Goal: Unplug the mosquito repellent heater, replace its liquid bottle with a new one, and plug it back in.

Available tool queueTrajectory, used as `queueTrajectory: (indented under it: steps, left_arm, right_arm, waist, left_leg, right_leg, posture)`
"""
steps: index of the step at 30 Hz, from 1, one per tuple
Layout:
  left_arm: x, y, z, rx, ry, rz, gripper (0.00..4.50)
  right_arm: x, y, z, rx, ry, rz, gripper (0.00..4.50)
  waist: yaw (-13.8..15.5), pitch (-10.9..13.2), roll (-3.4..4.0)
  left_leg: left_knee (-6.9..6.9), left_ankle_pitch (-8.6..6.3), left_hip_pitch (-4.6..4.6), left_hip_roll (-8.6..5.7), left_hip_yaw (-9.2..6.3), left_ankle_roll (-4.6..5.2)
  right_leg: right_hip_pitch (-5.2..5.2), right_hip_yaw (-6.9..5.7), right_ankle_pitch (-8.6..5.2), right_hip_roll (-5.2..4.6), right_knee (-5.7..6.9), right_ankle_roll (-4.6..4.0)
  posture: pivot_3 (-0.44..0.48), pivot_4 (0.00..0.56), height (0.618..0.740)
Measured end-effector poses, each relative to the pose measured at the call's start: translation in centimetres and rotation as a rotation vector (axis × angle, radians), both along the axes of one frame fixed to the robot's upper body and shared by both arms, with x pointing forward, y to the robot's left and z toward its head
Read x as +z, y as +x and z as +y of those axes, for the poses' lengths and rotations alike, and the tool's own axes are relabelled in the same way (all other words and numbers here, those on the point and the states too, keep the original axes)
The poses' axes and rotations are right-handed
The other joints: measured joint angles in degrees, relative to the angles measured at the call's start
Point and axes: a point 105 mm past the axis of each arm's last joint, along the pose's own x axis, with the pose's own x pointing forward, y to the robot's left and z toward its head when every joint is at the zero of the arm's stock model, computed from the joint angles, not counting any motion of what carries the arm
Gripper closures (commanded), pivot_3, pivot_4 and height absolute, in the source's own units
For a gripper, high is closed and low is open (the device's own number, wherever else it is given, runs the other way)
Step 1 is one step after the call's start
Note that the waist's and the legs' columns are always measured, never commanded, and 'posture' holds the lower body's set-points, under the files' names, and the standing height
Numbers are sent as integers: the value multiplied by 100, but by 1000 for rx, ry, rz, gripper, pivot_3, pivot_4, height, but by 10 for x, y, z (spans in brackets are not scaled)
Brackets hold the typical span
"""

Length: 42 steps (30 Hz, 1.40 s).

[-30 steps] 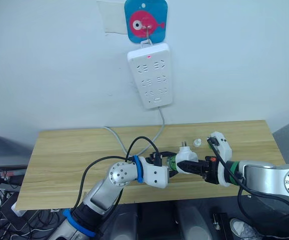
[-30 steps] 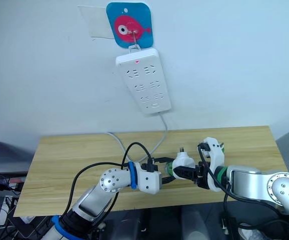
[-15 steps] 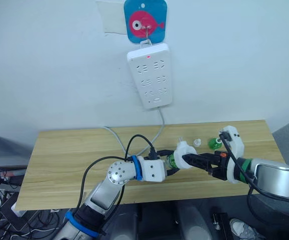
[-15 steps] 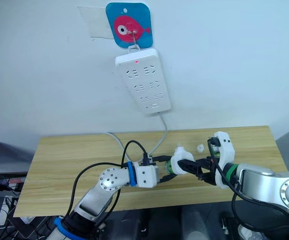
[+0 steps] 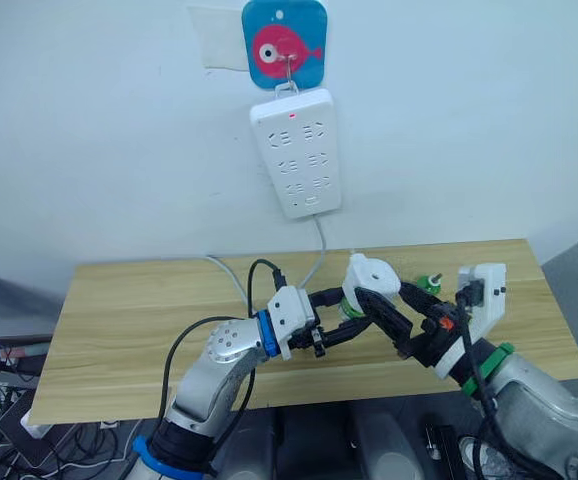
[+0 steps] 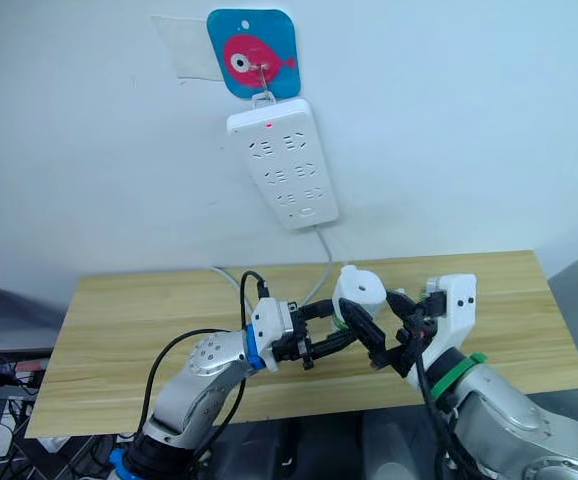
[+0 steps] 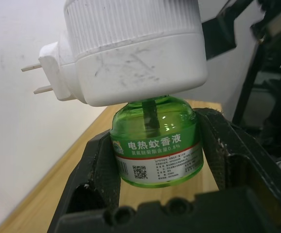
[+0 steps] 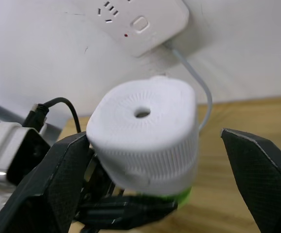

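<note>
White heater (image 7: 131, 53), bottle (image 7: 156, 143) between left jaws

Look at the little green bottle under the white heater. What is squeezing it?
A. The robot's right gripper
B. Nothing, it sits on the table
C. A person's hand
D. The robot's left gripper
D. In the left wrist view the left gripper has its black fingers pressed on both sides of the green liquid bottle, which hangs under the mosquito repellent heater; the right gripper stands open around the heater.
</note>
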Motion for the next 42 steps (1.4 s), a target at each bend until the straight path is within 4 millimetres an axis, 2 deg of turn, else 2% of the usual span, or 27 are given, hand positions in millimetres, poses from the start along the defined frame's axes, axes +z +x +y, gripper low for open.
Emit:
queueTrajectory:
  steps: [11, 14, 16, 17, 22, 24, 29, 32, 35, 39, 42]
  left_arm:
    - [4, -4, -3, -17, -8, 15, 2217]
    - [4, -3, -4, -11, -9, 20, 2217]
    - [4, -4, -4, -8, -8, 27, 2217]
    - [3, -4, -4, -7, -7, 31, 2217]
    - [3, -4, -4, 0, -9, 37, 2217]
    - [4, -3, -5, 7, -13, 35, 1483]
    - [4, -4, -2, -4, 7, 23, 24]
    - [3, -5, 15, 11, 38, 19, 0]
    - [6, -6, 43, 40, 70, 23, 0]
    - [33, 8, 86, 155, 93, -41, 0]
    - [61, 19, 101, 218, 69, -106, 0]
  right_arm:
    - [-4, 4, 8, -37, -33, -65, 59]
    - [-4, 5, 8, -47, -37, -77, 605]
    - [-3, 5, 9, -43, -34, -80, 1234]
    - [-4, 5, 9, -42, -35, -81, 1358]
    - [-4, 5, 10, -38, -43, -87, 1355]
    - [-3, 6, 10, -37, -47, -97, 1355]
    - [0, 15, 7, -56, -52, -126, 1355]
    - [1, 25, -2, -99, -86, -155, 1355]
    - [-2, 29, -8, -104, -126, -172, 1355]
    - [0, 29, -9, -60, -166, -202, 1355]
    - [10, 26, -6, 6, -179, -244, 1355]
  waist:
    - [-2, -8, -1]
    - [-2, -9, -1]
    - [-2, -9, -1]
    - [-3, -8, -1]
    - [-3, -8, -1]
    - [-4, -8, -1]
    - [-19, -8, -1]
    - [-39, -8, -1]
    - [-51, -8, -1]
    - [-41, -8, -1]
    - [-18, -7, -3]
  left_leg:
    - [-2, 0, 0, 1, 1, 0]
    - [-2, 0, 0, 2, 1, 0]
    - [-2, -1, 0, 2, 0, 1]
    - [-2, -1, 0, 2, 1, 1]
    - [-2, -1, 0, 2, 1, 1]
    - [-2, -1, 0, 2, 2, 1]
    - [-2, -1, 1, 3, 1, 1]
    - [-4, -1, 2, 5, 1, 1]
    - [-7, -1, 2, 8, 1, 1]
    - [-5, -1, 3, 5, 1, 1]
    - [-3, -1, 2, 3, 1, 1]
  right_leg:
    - [0, 2, 0, 2, -1, 0]
    - [0, 3, 0, 2, 0, 0]
    - [0, 2, 0, 2, 0, 0]
    - [0, 3, 0, 2, 0, 0]
    - [-1, 2, 0, 2, 0, 0]
    - [0, 3, 0, 2, 0, 0]
    - [0, 2, 0, 2, 1, 0]
    - [-3, 3, 0, 3, 2, 0]
    - [-5, 4, 0, 3, 3, -1]
    - [-4, 4, 0, 2, 2, -1]
    - [-2, 1, 0, 2, 1, -1]
  posture:
    - [-211, 270, 740]
    - [-211, 270, 740]
    - [-214, 275, 740]
    - [-217, 278, 740]
    - [-219, 282, 740]
    - [-219, 282, 740]
    - [-213, 280, 740]
    - [-207, 282, 740]
    - [-202, 285, 740]
    - [-193, 290, 740]
    - [-183, 294, 740]
